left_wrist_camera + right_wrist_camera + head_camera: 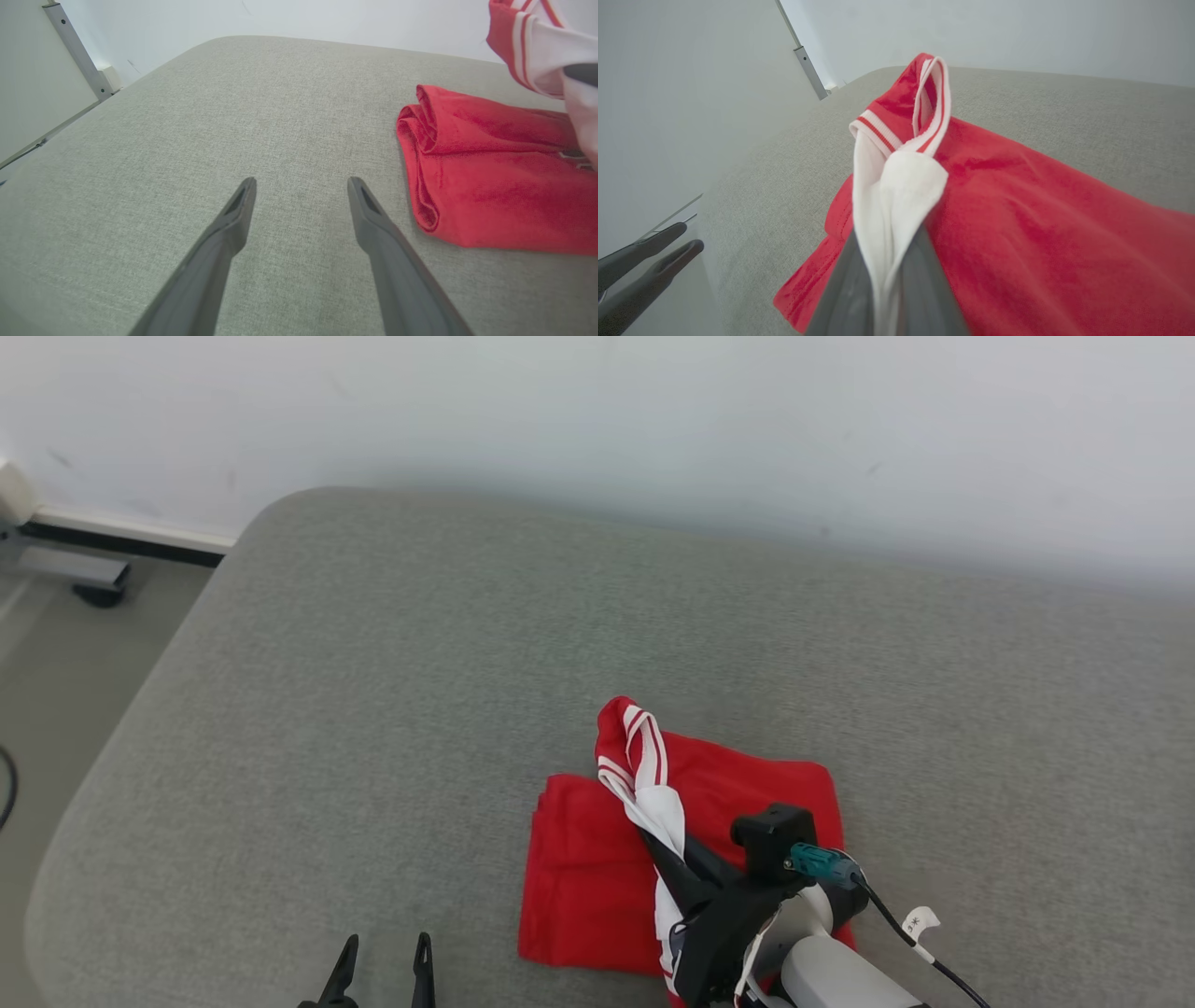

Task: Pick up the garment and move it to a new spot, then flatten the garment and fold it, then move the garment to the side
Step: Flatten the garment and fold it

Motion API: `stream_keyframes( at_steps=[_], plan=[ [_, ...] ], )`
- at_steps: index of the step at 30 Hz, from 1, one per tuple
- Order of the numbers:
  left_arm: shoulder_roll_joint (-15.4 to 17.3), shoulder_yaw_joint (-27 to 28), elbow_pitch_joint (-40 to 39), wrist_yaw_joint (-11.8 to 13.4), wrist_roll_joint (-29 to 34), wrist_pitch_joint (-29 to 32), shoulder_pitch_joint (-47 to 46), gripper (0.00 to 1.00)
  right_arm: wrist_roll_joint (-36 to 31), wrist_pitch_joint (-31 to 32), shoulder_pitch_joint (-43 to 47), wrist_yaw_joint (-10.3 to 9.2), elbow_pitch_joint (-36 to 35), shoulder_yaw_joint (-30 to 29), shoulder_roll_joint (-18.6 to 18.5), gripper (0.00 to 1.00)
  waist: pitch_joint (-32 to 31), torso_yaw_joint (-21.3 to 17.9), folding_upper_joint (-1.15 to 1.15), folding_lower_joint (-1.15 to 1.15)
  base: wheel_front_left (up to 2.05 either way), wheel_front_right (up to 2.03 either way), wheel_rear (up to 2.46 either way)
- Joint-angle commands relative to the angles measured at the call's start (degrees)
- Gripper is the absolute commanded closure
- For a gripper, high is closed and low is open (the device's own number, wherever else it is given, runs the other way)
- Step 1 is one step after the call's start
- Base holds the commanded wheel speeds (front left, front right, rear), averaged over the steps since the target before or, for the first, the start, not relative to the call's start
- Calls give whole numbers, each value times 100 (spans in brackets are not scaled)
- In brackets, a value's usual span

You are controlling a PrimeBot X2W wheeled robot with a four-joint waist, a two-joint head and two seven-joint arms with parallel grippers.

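While the right claw (887, 235) pinches it, the garment (579, 868) lies mostly beneath.

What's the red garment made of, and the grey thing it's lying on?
The red garment is probably soft knit cloth, slightly shiny: it folds limply and catches light. The grey table covering seems to be woven upholstery fabric, matte: a fine speckled weave shows.
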Motion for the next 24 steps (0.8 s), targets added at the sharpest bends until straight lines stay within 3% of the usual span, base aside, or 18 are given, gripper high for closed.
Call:
stream_keyframes(
  at_steps=[1,7,8,9,10,17,24],
  plan=[
    [-4,-17,-8,-13,-20,-14,-24,0,-23,-82,-116,-14,129,27,52,100,79,318,0,0,0,0,0],
    [-4,-67,-45,15,-29,-14,-89,0,-13,-356,-398,-14,651,-9,133,100,161,430,0,0,0,0,0],
    [-4,-72,-52,29,-35,-14,-97,0,34,-407,-434,-14,729,-67,143,88,173,428,0,0,0,0,0],
    [-4,-70,-61,45,-57,-14,-106,0,91,-454,-471,-14,779,-131,151,48,184,423,0,0,0,0,0],
    [-2,-52,-72,66,-70,-14,-113,0,115,-494,-531,-14,829,-184,160,0,194,399,0,0,0,0,0],
    [-4,36,-110,124,-89,-14,-149,0,210,-658,-637,-14,857,-607,169,0,218,121,0,0,0,0,0],
    [-4,179,-180,131,-8,-14,-176,0,-509,-656,-202,-14,226,-1790,-33,0,161,-231,0,0,0,0,0]
  ],
)
